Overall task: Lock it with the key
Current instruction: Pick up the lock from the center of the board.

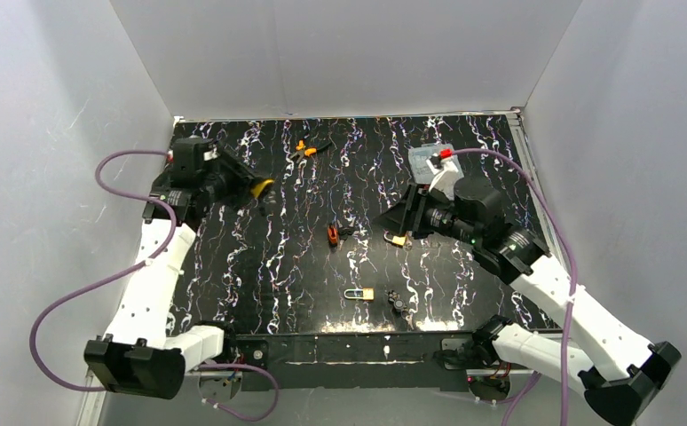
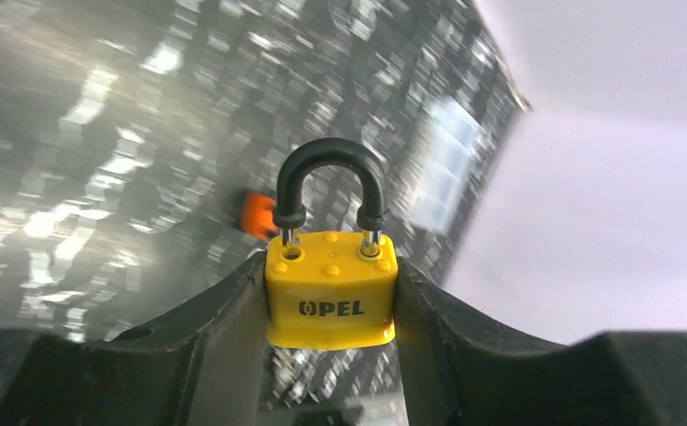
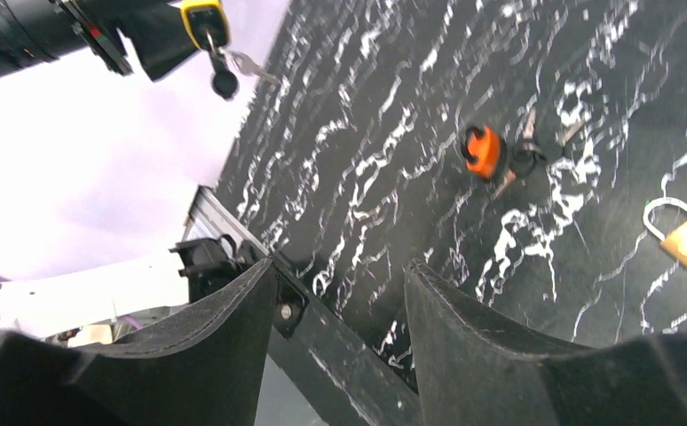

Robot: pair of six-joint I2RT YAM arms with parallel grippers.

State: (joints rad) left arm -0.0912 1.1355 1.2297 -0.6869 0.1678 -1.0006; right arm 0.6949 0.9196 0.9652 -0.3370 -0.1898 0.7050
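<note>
Left wrist: left gripper [image 2: 329,273] clamps yellow padlock [image 2: 331,297].

Overhead looks down; both wrist views share the yellow padlock [image 2: 331,288].

Yellow padlock [image 2: 331,288], black white-veined table [image 1: 260,266]
</note>
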